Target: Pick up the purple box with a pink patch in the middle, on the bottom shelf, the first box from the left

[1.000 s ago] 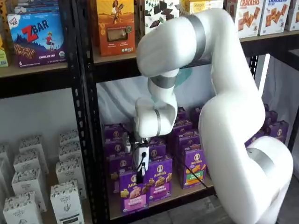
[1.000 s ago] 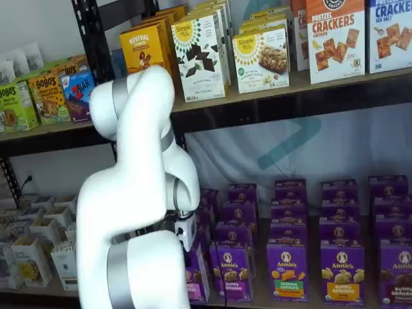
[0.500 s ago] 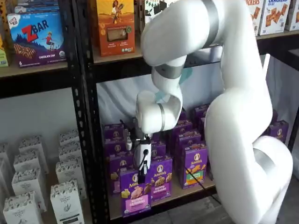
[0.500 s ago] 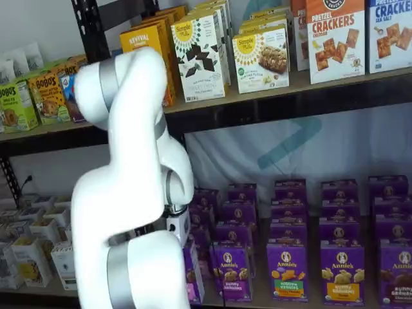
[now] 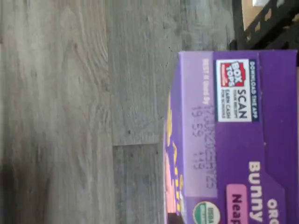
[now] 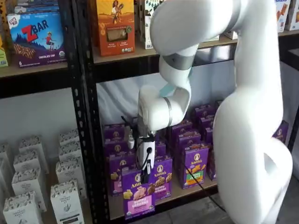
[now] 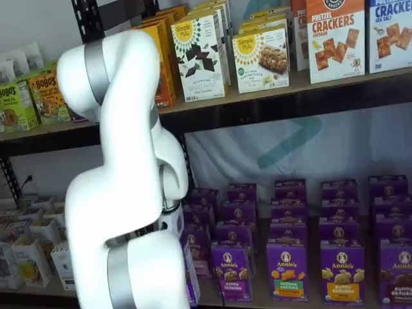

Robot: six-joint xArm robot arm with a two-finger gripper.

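Note:
The purple box point(image 6: 138, 195) with its pink patch hangs upright out in front of the row, before the left end of the bottom shelf point(image 6: 183, 192). My gripper point(image 6: 143, 176) comes down onto the box's top, black fingers shut on it, white body just above. In a shelf view only a narrow purple edge of the box point(image 7: 192, 278) shows behind the white arm. The wrist view looks down on the box's top flap point(image 5: 233, 135), with a Box Tops stamp and a pink label edge, over the floor.
More purple Annie's cartons point(image 6: 195, 163) fill the shelf behind and to the right. A black perforated upright point(image 6: 86, 121) stands just left of the box. White cartons point(image 6: 28, 186) fill the left bay. Grey plank floor point(image 5: 70, 116) lies below.
The arm has drawn back from the rack with the purple box in its grip. The box has come forward out of the front row and sits lower and nearer in the shelf view.

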